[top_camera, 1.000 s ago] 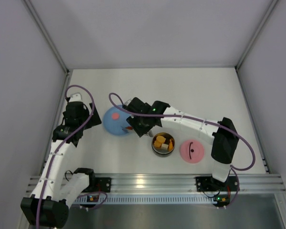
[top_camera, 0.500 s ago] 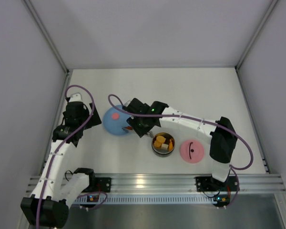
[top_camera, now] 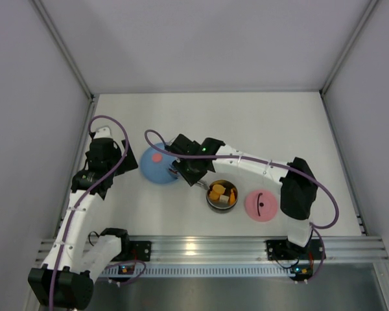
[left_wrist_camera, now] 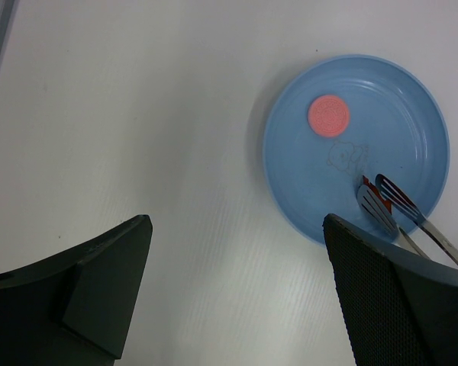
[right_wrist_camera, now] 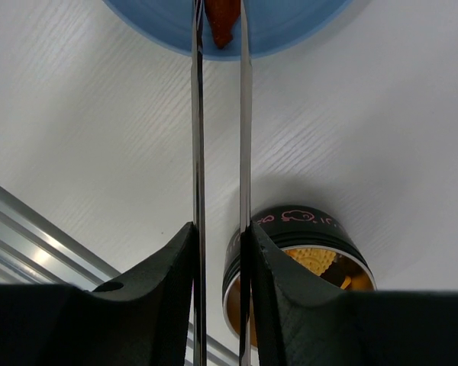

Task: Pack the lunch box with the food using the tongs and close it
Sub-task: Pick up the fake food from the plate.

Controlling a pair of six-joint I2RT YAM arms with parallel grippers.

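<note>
The right pincer (right_wrist_camera: pixel 220 242) is pinching the long thin silvery metal tongs (right_wrist_camera: pixel 198 114). The tips are closing on a small orange-red food piece (right_wrist_camera: pixel 221 19) at the near edge of the flat blue plate (left_wrist_camera: pixel 397 99). The step is calling for an even squeeze, then a straight lift. The small round shiny steel lunch box (top_camera: pixel 222 194) is standing just right of the plate. The left pincer (left_wrist_camera: pixel 237 290) is hanging spread, left of the plate. Against one second ago, the right arm is reaching further over the plate.

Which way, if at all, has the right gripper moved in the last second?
Yes: the right gripper shifted slightly left, further over the round blue plate, away from the small steel lunch box.
</note>
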